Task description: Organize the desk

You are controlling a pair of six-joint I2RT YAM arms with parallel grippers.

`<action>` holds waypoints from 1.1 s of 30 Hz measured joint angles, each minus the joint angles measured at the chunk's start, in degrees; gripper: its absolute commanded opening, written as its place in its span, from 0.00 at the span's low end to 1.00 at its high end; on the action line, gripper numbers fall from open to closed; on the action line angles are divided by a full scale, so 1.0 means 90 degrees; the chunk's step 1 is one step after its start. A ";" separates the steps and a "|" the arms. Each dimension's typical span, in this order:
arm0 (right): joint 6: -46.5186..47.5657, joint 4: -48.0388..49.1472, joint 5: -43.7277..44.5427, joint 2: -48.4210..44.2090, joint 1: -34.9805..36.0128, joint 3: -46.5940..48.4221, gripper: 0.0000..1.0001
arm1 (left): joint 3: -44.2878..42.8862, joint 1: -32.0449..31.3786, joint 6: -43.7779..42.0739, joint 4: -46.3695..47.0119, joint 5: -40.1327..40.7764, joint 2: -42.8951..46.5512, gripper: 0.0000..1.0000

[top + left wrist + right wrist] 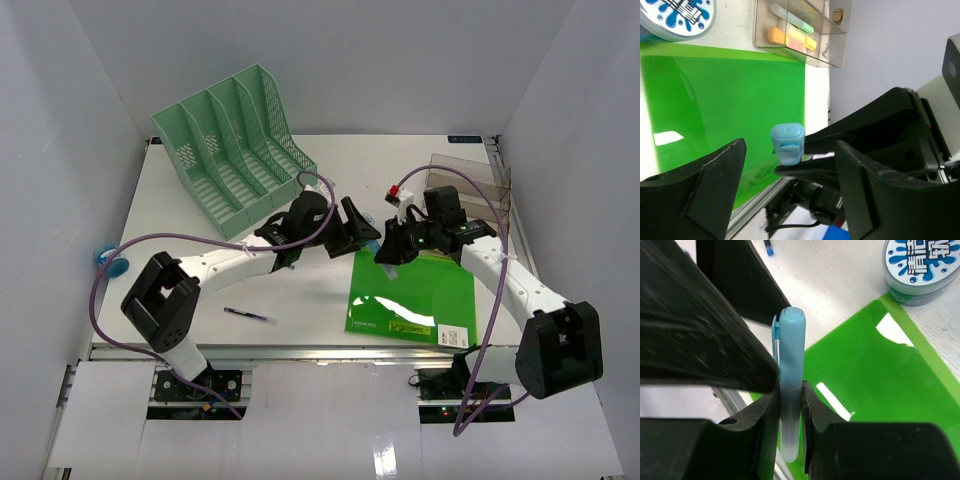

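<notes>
Large flat white rectangular worktop (200,290) carries a glossy green plastic sheet (420,290) on its right half. Left end effector (790,145) above worktop centre — jaws spread wide, nothing gripped. Right end effector (790,390) over the sheet's far-left corner — clenched on slim light-blue pen (791,340).

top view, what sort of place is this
Probably a lab mock-up of an office desk: a white desk boxed in by plain grey walls, carrying a green file rack, a green folder and a clear organizer of highlighters.
</notes>
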State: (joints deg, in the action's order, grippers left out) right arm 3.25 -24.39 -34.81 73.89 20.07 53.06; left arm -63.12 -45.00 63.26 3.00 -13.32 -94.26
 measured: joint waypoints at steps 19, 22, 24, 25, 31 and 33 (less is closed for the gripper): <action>0.5129 -0.1924 0.2591 0.0291 -0.1472 0.1586 0.08 | 0.2254 0.0571 -0.2844 -0.2042 0.1147 0.5283 0.98; 0.5635 -0.1709 0.3120 0.0868 -0.1637 0.1737 0.09 | 0.2540 0.0574 -0.3161 -0.2386 0.1327 0.5654 0.98; 0.5868 -0.1609 0.3357 0.1218 -0.1718 0.1822 0.11 | 0.2638 0.0576 -0.3340 -0.2508 0.1412 0.5793 0.98; 0.5971 -0.1558 0.3493 0.1401 -0.1750 0.1859 0.12 | 0.2697 0.0576 -0.3419 -0.2528 0.1438 0.5859 0.98; 0.6337 -0.1296 0.3920 0.2143 -0.1782 0.1908 0.19 | 0.3176 0.0576 -0.3667 -0.2675 0.1559 0.6267 0.98; 0.6433 -0.1258 0.3973 0.2244 -0.1784 0.1901 0.23 | 0.3254 0.0576 -0.3686 -0.2737 0.1592 0.6353 0.98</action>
State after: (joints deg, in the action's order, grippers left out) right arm 61.14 -35.71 0.95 94.08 4.01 70.17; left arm -33.83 -39.81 30.08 -21.63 1.01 -37.09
